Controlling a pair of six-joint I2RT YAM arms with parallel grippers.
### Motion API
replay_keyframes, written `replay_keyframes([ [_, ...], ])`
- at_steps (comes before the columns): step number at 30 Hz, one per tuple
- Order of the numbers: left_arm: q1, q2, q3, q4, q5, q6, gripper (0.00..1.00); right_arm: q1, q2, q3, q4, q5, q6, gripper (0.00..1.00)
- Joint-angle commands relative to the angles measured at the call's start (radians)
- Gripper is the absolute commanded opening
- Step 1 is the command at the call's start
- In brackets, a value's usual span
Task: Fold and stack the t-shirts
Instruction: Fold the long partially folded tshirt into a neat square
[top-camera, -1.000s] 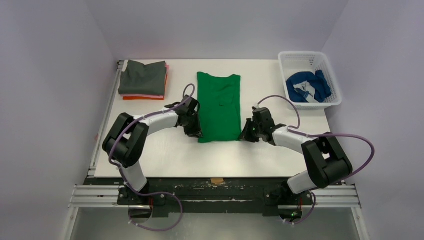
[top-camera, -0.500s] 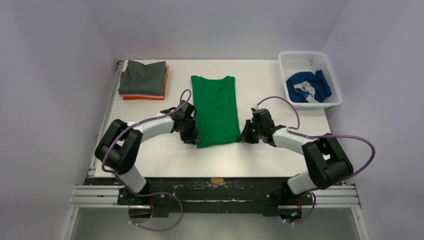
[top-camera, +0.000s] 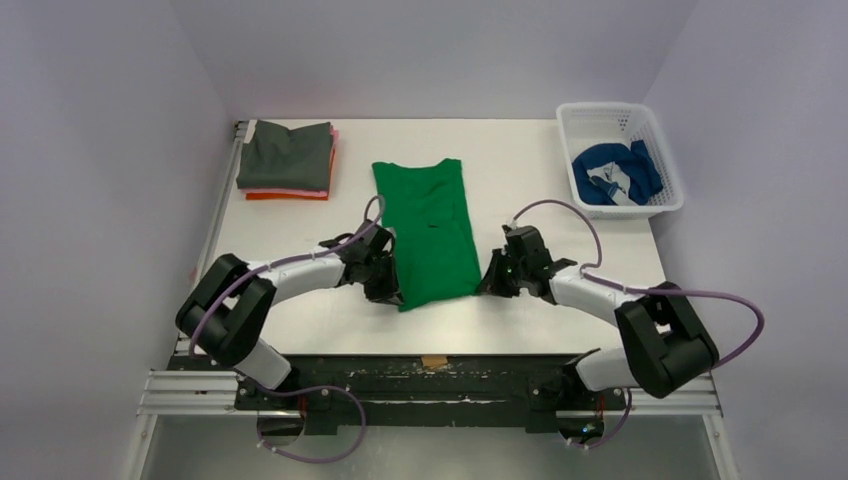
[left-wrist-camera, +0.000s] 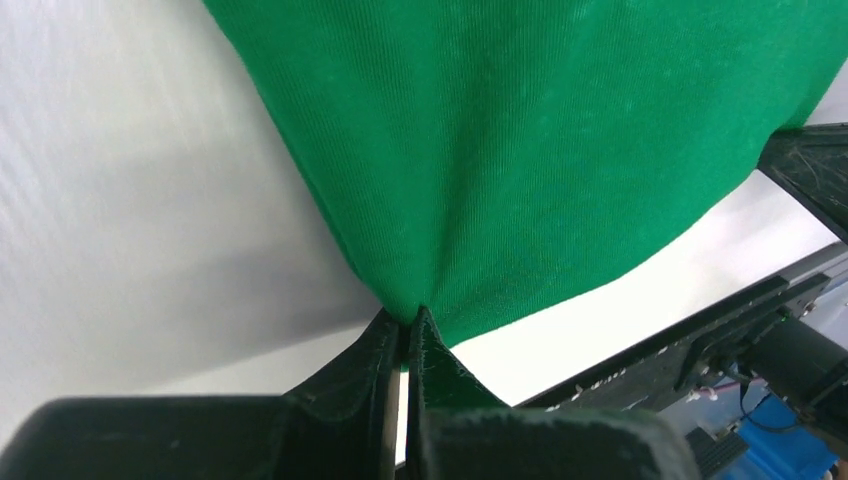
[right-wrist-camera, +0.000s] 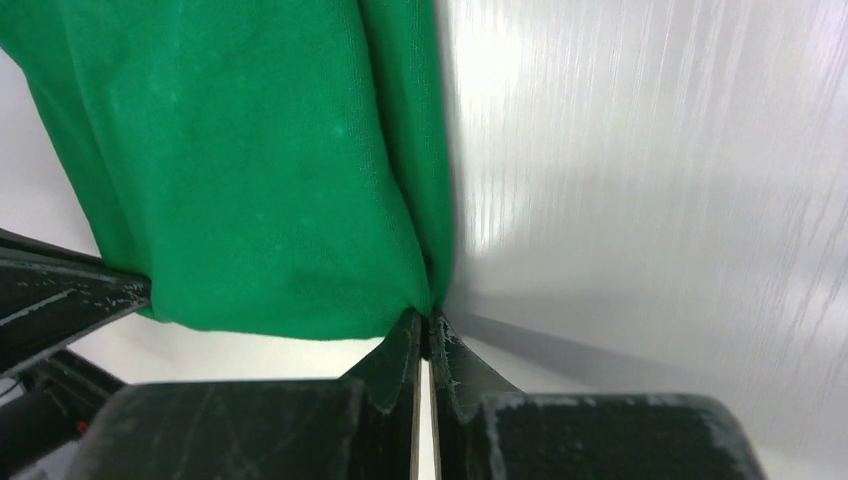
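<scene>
So the green t-shirt is lying flat in the middle of the white table. It's folded into a long narrow strip, collar end toward the back wall and skewed a bit to the left. Its near hem sits close to the table's front edge, with just a band of bare top between it and the metal rail where the arms are bolted. The left gripper has its fingers pressed together on the near-left corner of the hem, and the right gripper is pinching the near-right corner the same way. Both wrist views show the cloth bunching into the closed tips. There's bare table on both sides of the shirt and behind it too. At the back right corner there's a white lattice basket with a blue t-shirt crumpled inside, a bit of white showing in it. The back left corner has the folded stack: dark grey t-shirt on top, with a pink t-shirt and an orange t-shirt peeking out at the edges underneath. Stack and basket both sit well apart from the green one. Purple cables loop up off each arm.
</scene>
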Motion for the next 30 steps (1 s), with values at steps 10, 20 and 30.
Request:
replay_keyframes([
  [10, -0.044, -0.556, -0.206, -0.106, 0.181, 0.012, 0.00, 0.050, -0.599, -0.129, -0.306, -0.179, 0.005, 0.00],
  [20, 0.027, -0.533, -0.058, -0.103, 0.179, 0.052, 0.00, 0.050, -0.533, 0.015, -0.143, -0.164, 0.038, 0.00],
  [30, 0.232, -0.264, 0.232, -0.142, 0.183, 0.131, 0.00, 0.014, -0.178, 0.365, -0.090, 0.031, -0.045, 0.00],
])
